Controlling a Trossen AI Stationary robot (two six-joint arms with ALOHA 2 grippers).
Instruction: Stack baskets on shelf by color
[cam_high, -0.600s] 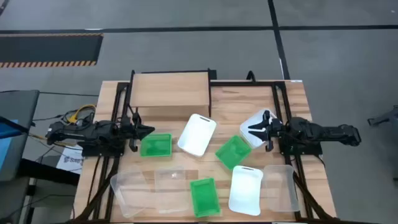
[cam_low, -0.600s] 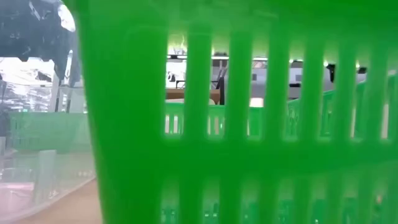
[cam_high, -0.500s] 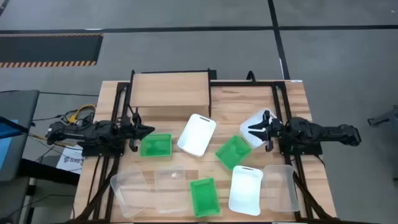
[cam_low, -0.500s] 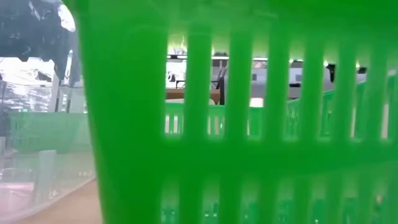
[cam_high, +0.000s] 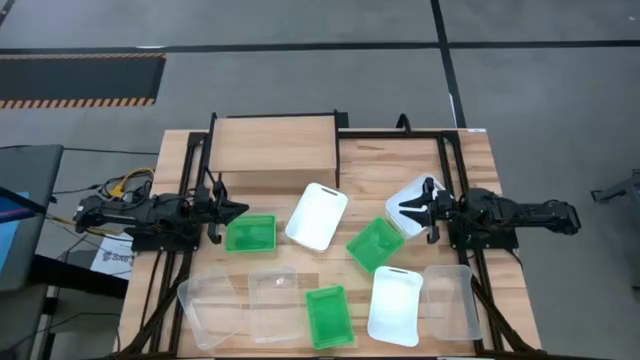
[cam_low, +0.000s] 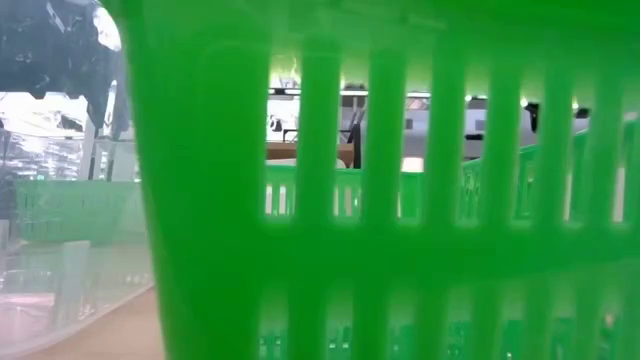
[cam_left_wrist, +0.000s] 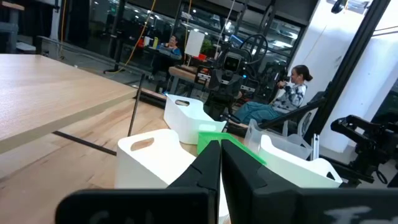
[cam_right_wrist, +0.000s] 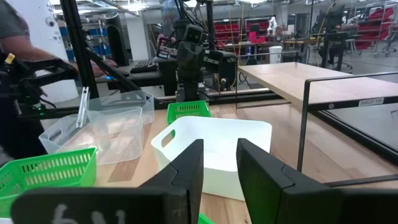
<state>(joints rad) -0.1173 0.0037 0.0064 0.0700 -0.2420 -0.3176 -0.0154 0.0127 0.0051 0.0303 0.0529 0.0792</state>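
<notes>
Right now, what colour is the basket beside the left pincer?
Bright green plastic basket; clearest in the high view.

No text, label, brand or number can be read in any view. A small white label (cam_right_wrist: 369, 101) sits on a black bar of the shelf frame in the right wrist view, but its print is too small to make out. Papers (cam_high: 112, 257) beside the table show marks that cannot be read.

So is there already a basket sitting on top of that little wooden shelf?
No, from above the shelf has a bare top, and every basket, like the white one beside it, lies on the table.
</notes>
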